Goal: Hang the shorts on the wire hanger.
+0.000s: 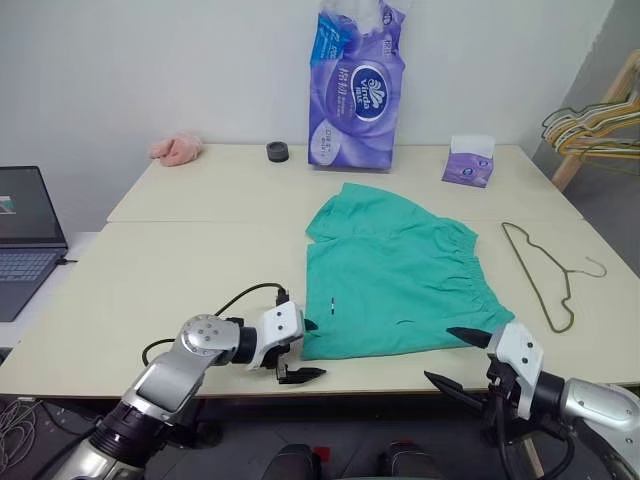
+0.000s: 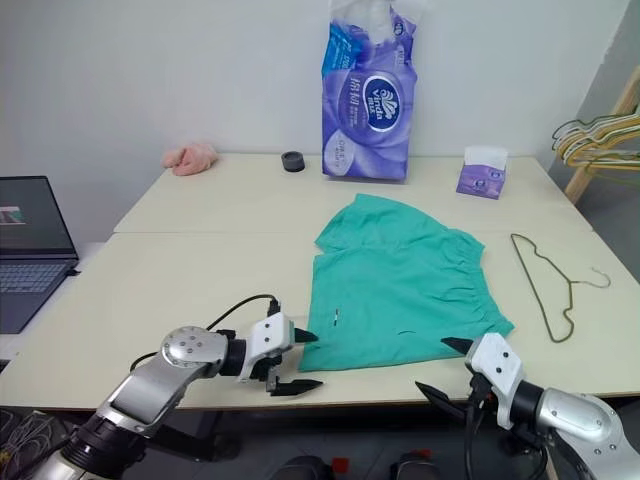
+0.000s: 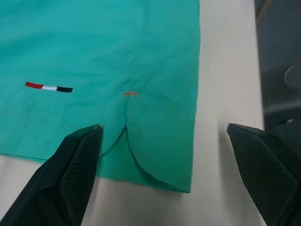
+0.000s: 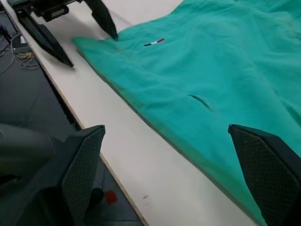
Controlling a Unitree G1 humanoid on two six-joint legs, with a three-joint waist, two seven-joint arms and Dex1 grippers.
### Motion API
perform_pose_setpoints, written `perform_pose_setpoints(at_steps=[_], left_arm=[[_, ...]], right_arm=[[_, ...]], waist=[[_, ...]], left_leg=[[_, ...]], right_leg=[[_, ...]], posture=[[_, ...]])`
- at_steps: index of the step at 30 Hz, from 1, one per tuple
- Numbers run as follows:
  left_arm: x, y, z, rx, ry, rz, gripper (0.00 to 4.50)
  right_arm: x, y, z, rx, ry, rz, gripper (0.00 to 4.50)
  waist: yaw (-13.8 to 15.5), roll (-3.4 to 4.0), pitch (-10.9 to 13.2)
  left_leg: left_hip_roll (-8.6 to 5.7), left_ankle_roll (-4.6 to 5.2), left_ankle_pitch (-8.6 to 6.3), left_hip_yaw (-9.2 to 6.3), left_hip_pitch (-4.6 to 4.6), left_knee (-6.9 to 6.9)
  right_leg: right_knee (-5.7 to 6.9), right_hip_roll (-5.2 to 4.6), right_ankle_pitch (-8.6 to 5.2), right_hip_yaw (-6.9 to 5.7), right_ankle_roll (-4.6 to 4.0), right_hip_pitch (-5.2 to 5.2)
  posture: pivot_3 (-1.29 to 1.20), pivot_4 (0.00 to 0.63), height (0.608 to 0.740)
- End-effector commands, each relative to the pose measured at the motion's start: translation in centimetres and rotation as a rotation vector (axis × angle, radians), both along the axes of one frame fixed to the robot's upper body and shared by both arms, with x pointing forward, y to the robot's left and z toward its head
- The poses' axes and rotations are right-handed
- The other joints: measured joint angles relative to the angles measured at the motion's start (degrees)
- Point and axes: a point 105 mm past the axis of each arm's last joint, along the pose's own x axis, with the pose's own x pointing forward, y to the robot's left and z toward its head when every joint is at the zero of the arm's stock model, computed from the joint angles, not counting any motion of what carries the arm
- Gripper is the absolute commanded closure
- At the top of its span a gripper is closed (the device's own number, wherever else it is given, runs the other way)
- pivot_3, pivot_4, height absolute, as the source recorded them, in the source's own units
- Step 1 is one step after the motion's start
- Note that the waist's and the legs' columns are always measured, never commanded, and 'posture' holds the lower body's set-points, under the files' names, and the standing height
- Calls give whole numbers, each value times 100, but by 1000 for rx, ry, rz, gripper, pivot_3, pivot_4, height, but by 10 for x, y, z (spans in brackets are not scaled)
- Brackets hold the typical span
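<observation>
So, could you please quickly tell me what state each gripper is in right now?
Left gripper: open, holding nothing, at the near corner of the shorts.
Right gripper: open, holding nothing.

Shorts point(image 3: 94, 70) flat on table point(image 3: 225, 94), hem corner between wide-apart left gripper point(image 3: 164, 174) fingers point(image 3: 70, 179).

We see bare tabletop point(image 1: 180, 260) wide open left of the shorts point(image 1: 395, 275). A narrow clear strip runs between the shorts and the wire hanger point(image 1: 545, 272). At the back, a purple tissue pack point(image 1: 358, 85), small box point(image 1: 469, 162) and black puck point(image 1: 277, 151) sit clear of the shorts.
</observation>
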Motion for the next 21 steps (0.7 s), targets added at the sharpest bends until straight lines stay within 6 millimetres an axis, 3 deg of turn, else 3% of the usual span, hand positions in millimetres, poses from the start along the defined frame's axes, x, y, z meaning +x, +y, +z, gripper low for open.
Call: perform_pose_setpoints(at_steps=[1, 2, 5, 11, 18, 21], left_arm=[[10, -6, 2, 13, -82, 9, 27], [10, -7, 1, 10, -84, 11, 27], [10, -8, 1, 1, -98, 5, 622], [9, -8, 5, -29, -95, 8, 2433], [19, -7, 17, -93, -106, 51, 4465], [20, -8, 19, -100, -105, 52, 4465]], right_arm=[[2, -4, 2, -49, -61, 22, 0], [3, -6, 1, -60, -67, 18, 0], [15, -22, -1, -183, -140, -10, 0], [44, -52, 1, -420, -298, -22, 0], [70, -69, -6, -758, -406, 225, 0], [80, -66, -9, -787, -439, 265, 0]], waist=[[4, 1, -2], [1, 1, -3], [-22, 2, -7], [-32, 4, -6], [-55, 4, -6], [-52, 4, -6]], left_leg=[[-1, 0, 0, -1, 0, 1], [-1, 1, 0, 0, 1, 2], [-1, 1, -1, 2, 2, 2], [-2, 1, -1, 5, 2, 2], [-4, 1, -1, 10, 6, 2], [-4, 1, -1, 5, 5, 1]], right_leg=[[-1, -3, 0, -1, 1, 1], [-1, -3, 1, 0, 1, 2], [0, -3, 1, -1, 2, 1], [4, -3, 1, 1, 1, 0], [6, 1, 16, -3, -25, 1], [9, 3, 16, 1, -27, 1]], posture=[[-47, 34, 740], [-47, 34, 740], [-46, 35, 740], [-46, 34, 740], [-46, 32, 740], [-37, 32, 740]])
